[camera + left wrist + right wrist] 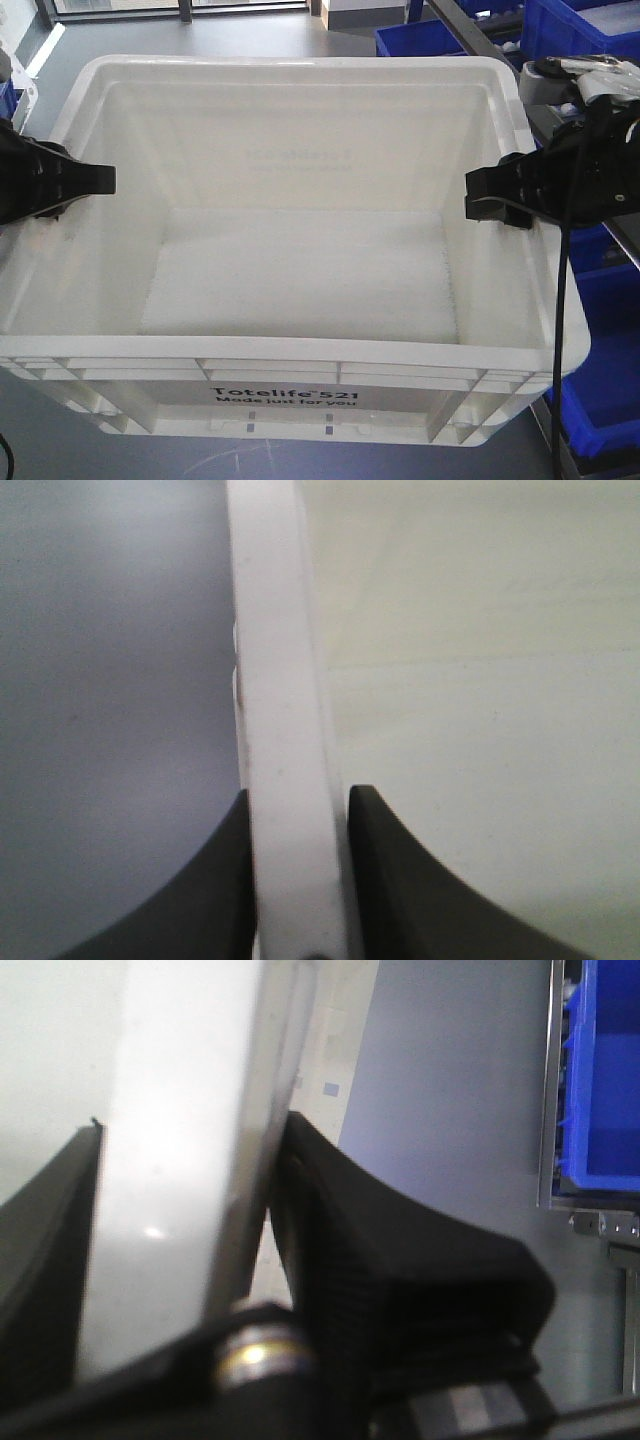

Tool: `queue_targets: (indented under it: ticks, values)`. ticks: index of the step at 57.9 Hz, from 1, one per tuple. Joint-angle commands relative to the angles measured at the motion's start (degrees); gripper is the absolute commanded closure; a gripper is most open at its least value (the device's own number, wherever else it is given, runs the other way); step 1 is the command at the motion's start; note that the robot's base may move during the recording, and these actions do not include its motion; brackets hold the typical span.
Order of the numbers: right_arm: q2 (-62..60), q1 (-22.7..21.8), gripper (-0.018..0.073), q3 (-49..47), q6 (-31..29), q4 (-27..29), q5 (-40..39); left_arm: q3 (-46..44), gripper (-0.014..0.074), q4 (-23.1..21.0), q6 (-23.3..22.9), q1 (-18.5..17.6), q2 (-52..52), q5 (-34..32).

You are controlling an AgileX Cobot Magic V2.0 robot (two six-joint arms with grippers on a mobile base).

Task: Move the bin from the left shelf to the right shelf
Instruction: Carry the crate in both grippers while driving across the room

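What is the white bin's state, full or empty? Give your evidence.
Empty. The bin shows a bare white floor and inner walls, with nothing inside.

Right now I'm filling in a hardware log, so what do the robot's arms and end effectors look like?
Both the left end effector and right end effector are matte black, with fingers that flare wider toward the base. The right one's finger shows fine ribbing. A thin black cable hangs from the right arm, whose wrist joint is grey.
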Motion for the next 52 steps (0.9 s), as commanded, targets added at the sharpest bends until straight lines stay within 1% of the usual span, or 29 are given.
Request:
queue_targets:
  ticks: [1,52]
  values:
    - [-2.5,0.0,0.0564,-2.2,-2.4,2.1,-5.0,-2.2,0.0603,-1.4,0.9,-0.3,-2.3,-7.4]
    - [-2.5,0.0,0.0564,-2.2,-2.4,2.1,-4.9,-2.2,0.0603,-1.5,0.9,-0.3,-2.3,-7.4]
